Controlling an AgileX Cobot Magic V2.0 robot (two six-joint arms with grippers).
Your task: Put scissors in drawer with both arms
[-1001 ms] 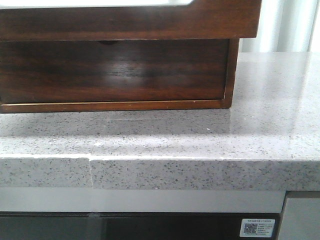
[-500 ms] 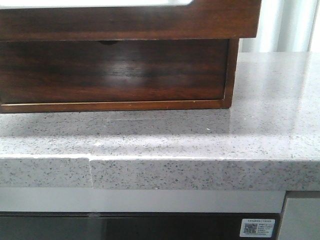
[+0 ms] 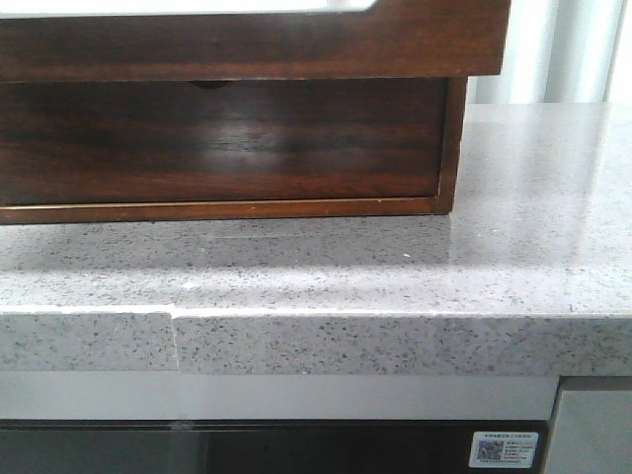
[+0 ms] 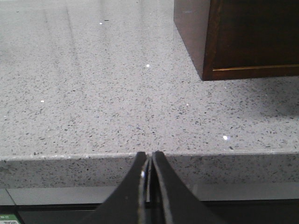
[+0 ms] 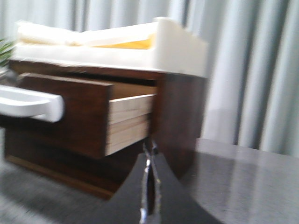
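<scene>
At the upper left of the front view the drawer (image 3: 247, 39) stood pulled out, its dark glossy front overhanging the lower front (image 3: 217, 138) of the chest, which sat on the speckled grey counter (image 3: 395, 267). No scissors appeared in any view. Judging by its look, the drawer was stiff, solid wood with a slick finish, likely to slide on its runners; the white handle (image 5: 32, 103) at the left of the right wrist view seemed the surest place to grip. That view alone showed the drawer's pale wooden side (image 5: 128, 122), and the right gripper (image 5: 148, 186) with fingers pressed together on nothing. The left wrist view alone showed the left gripper (image 4: 148, 172), likewise closed and empty, hanging below the counter edge, with the chest's corner (image 4: 205, 56) at upper right.
</scene>
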